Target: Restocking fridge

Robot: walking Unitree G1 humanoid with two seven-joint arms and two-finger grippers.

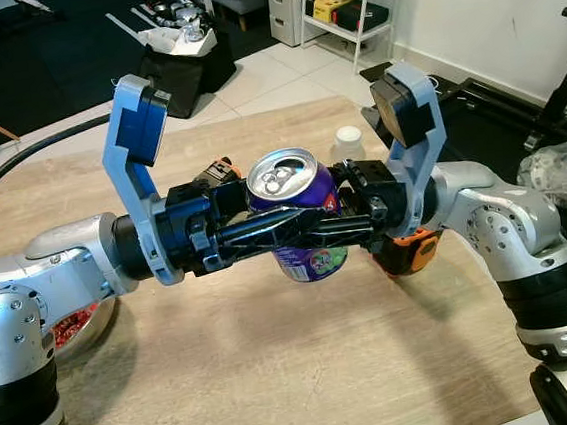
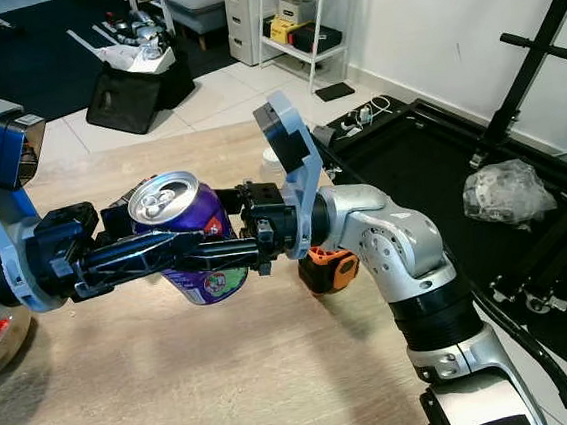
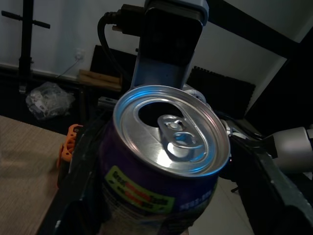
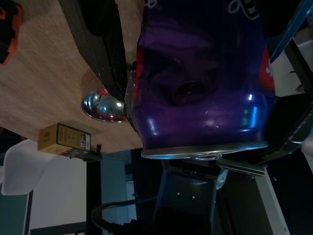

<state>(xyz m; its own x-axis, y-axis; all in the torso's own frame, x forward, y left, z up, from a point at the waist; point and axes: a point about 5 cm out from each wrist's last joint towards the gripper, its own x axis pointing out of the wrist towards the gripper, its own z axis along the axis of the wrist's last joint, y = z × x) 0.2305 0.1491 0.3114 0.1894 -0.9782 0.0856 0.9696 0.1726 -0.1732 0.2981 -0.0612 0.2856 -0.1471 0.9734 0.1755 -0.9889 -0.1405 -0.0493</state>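
A: Where is the can point(image 1: 295, 221)?

B: Held in the air above the wooden tabletop point(image 1: 279, 374), between the two arms. It is tilted, with its opened silver top turned toward the head camera.

A: State of the fingers?

B: The left gripper point(image 1: 310, 228) reaches in from the left and the right gripper point(image 1: 265, 232) from the right. The long black fingers of both cross at the can's middle and appear closed against its purple wall. Which gripper carries the load cannot be told.

A: Handling properties?

B: Judged from its look: thin aluminium, smooth and glossy, so slippery, and it dents under a hard squeeze. A shallow dent already shows on the wall in the right wrist view. The tab opening is punched, so any contents could spill at this tilt. An empty can would be very light.

A: Recommended hold?

B: Mid-wall, fingers on opposite sides, moderate force. The rims are stiffer than the wall. Bring it upright before transport.

A: Other items?

B: An orange and black object point(image 1: 408, 253) stands on the tabletop below the right wrist, a small white round thing point(image 1: 348, 141) behind it, and a metal bowl point(image 1: 79, 328) under the left arm.
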